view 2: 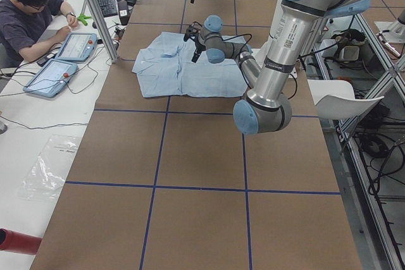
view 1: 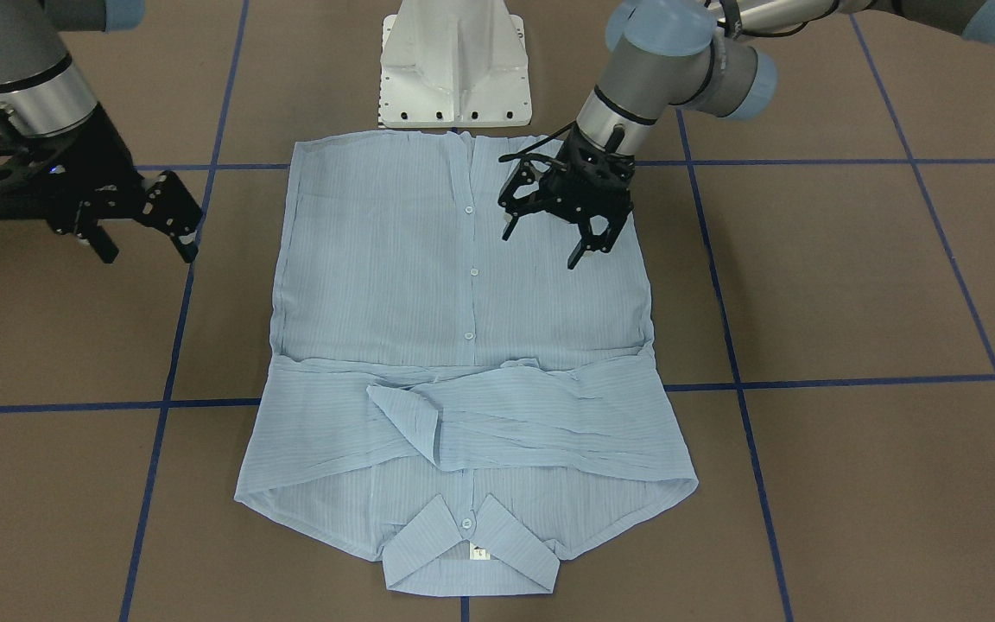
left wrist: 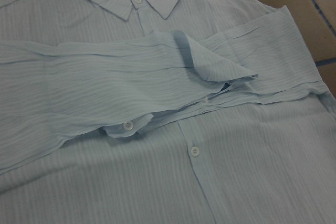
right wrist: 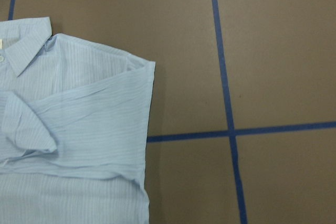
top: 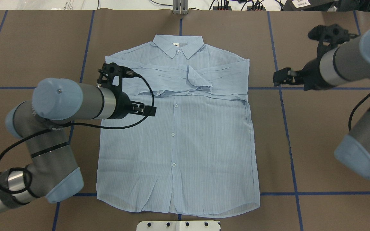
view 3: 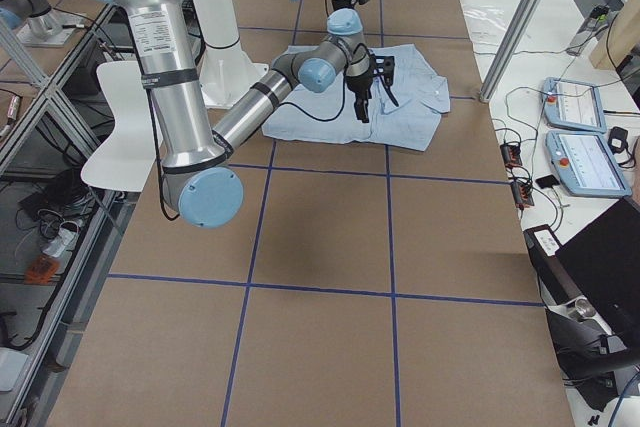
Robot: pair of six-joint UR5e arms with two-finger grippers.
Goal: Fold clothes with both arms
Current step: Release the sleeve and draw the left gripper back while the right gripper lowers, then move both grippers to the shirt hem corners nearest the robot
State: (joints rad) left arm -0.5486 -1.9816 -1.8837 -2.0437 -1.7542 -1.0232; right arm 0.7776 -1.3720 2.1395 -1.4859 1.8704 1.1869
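Shirt (view 1: 463,285) flat, sleeves crossed over chest; neck label (view 1: 480,554) unreadable. Left gripper (view 1: 540,250) and right gripper (view 1: 149,256) both spread, empty.

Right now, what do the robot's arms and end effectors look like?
The left arm and right arm are silver-grey tubes with light blue joint caps and loose black cables. The left end effector and right end effector are black and two-fingered.

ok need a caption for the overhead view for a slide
Shirt laid flat, sleeves folded across the chest; left hand over it, right hand off to the side
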